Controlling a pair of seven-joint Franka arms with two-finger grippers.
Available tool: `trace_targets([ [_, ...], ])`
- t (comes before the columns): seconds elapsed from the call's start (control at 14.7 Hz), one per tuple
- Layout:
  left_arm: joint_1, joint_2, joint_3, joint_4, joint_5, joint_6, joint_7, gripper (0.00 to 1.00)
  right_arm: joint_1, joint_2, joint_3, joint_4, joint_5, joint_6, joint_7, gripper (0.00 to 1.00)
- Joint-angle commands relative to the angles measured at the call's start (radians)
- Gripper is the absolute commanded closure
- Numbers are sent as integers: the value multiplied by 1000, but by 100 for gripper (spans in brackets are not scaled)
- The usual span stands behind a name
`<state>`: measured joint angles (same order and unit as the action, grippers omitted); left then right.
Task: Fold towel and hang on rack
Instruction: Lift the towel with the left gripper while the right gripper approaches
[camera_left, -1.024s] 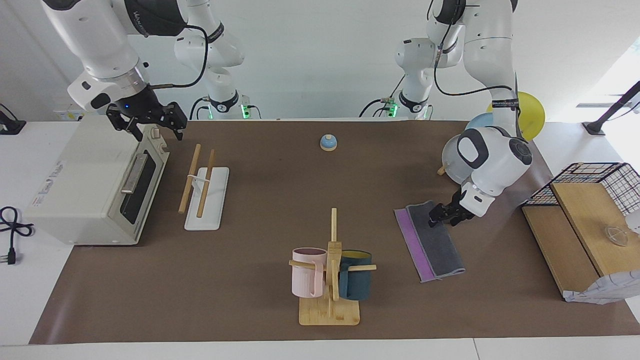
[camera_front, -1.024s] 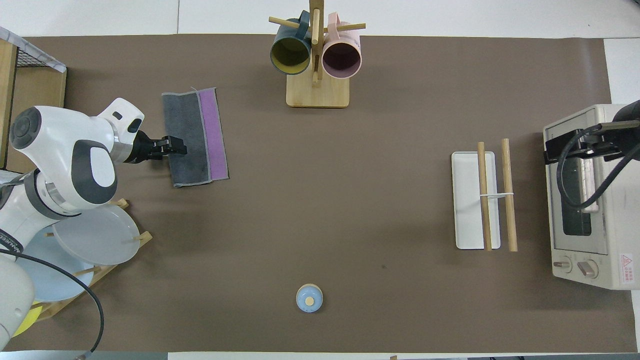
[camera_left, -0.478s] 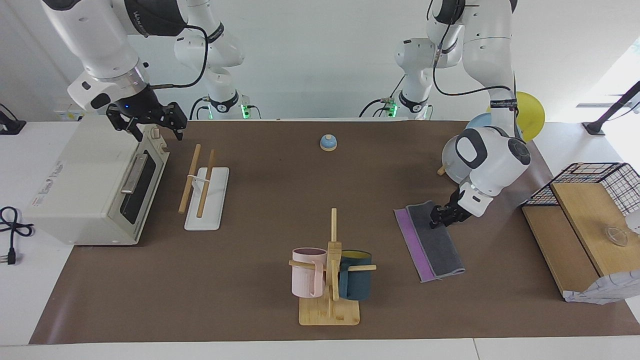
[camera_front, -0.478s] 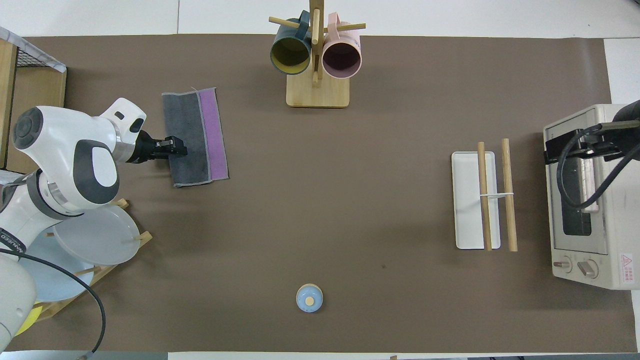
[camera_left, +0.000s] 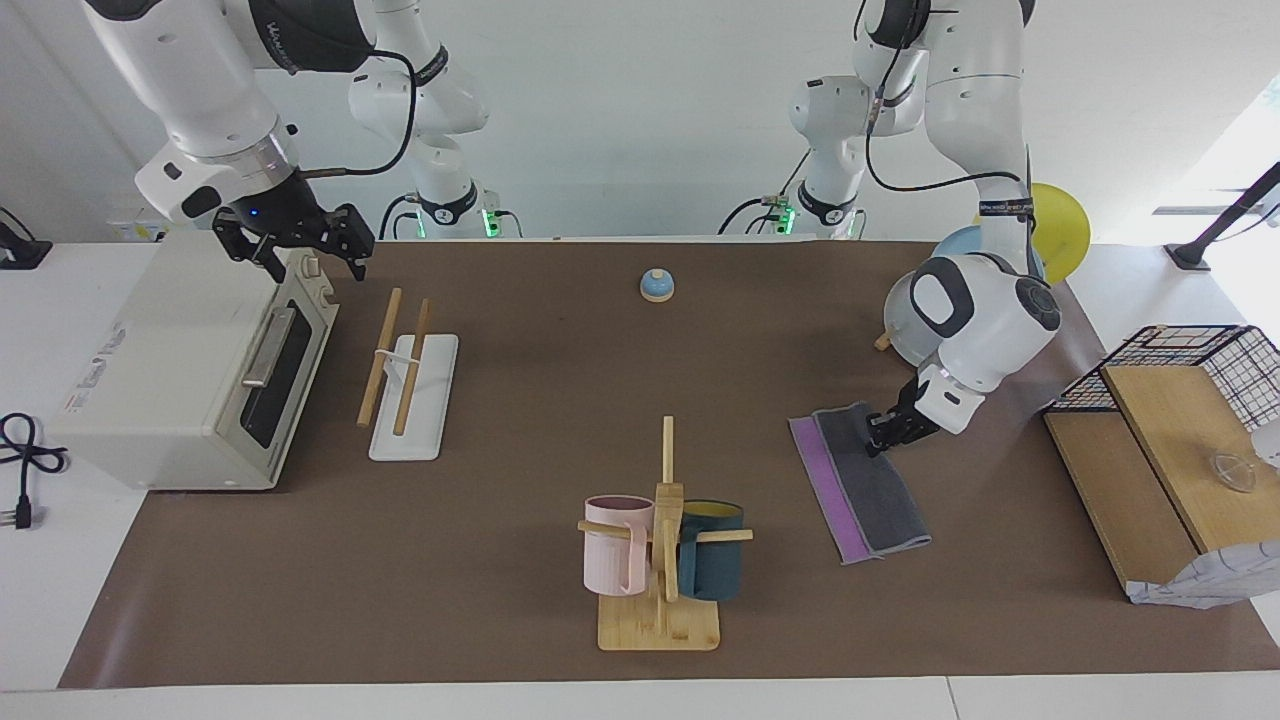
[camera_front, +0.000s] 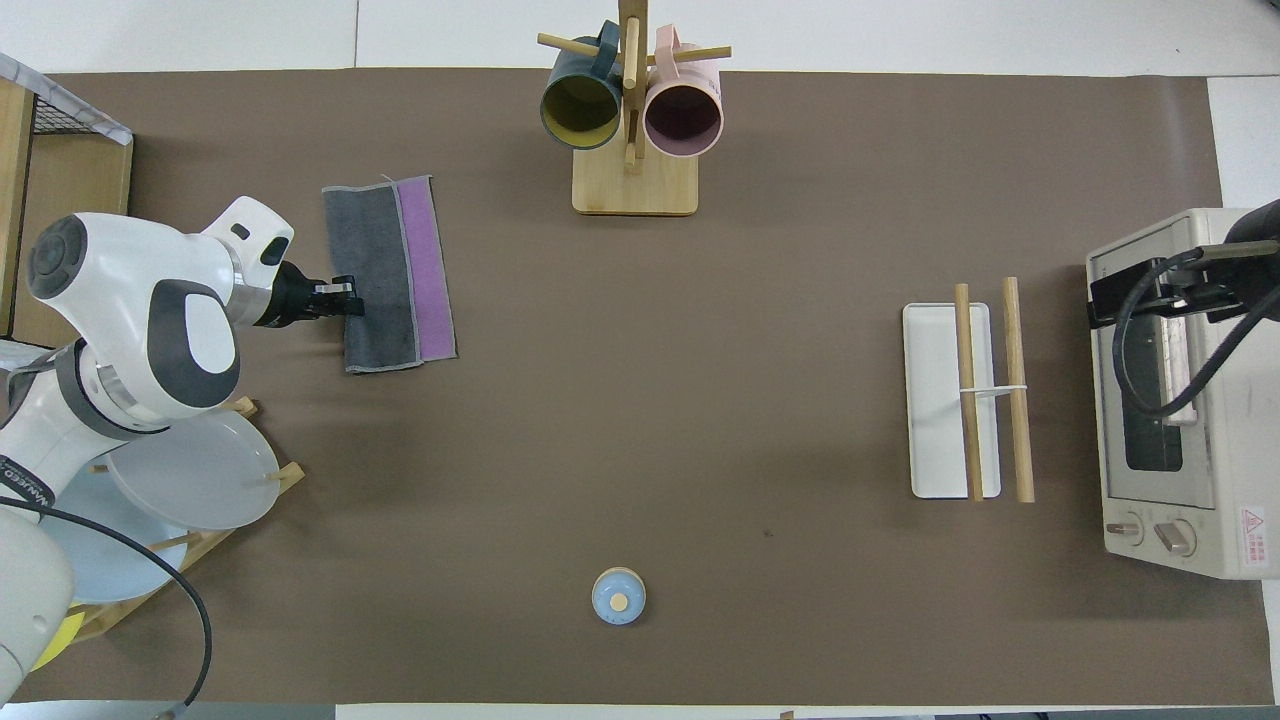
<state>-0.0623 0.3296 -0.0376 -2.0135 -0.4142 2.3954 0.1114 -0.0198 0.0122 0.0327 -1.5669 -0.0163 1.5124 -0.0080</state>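
Observation:
The towel (camera_left: 872, 490) lies flat on the brown mat toward the left arm's end, folded lengthwise, dark grey on top with a purple strip along one long side; it also shows in the overhead view (camera_front: 388, 275). My left gripper (camera_left: 882, 432) is low at the towel's grey long edge, near its middle, and is shut on that edge; it also shows in the overhead view (camera_front: 345, 298). The rack (camera_left: 402, 372), two wooden rods over a white base, stands at the right arm's end (camera_front: 985, 392). My right gripper (camera_left: 295, 250) waits open over the toaster oven.
A toaster oven (camera_left: 180, 360) stands beside the rack. A mug tree (camera_left: 660, 545) with pink and teal mugs stands mid-table, farther from the robots. A blue bell (camera_left: 657, 286) sits near the robots. A plate stand (camera_front: 185, 480) and a wire-and-wood crate (camera_left: 1165, 420) flank the left arm.
My left gripper's fingers have closed on the towel's grey edge and drawn slightly back toward the arm. The right arm has not moved.

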Motion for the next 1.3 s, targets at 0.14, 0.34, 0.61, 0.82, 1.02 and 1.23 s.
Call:
trace_targets([
  [0.14, -8, -32, 10, 126, -12, -188, -241, 100, -8, -14, 7, -18, 21, 6, -13, 0],
  [0.34, -19, -86, 1, 173, -6, -280, -512, 100, -3, -14, 10, -18, 21, 18, -7, 0],
  [0.61, -40, -132, -27, 289, 0, -428, -908, 100, -12, -64, 16, -140, 134, 124, 46, 0],
  [0.82, -40, -207, -85, 305, -2, -432, -1323, 100, -5, -64, 18, -145, 234, 120, 248, 0],
  [1.02, -40, -262, -142, 302, -8, -403, -1715, 100, -2, -63, 18, -203, 503, 213, 568, 0],
  [1.23, -42, -274, -220, 303, -21, -316, -2035, 100, 73, -51, 18, -255, 714, 401, 802, 0],
])
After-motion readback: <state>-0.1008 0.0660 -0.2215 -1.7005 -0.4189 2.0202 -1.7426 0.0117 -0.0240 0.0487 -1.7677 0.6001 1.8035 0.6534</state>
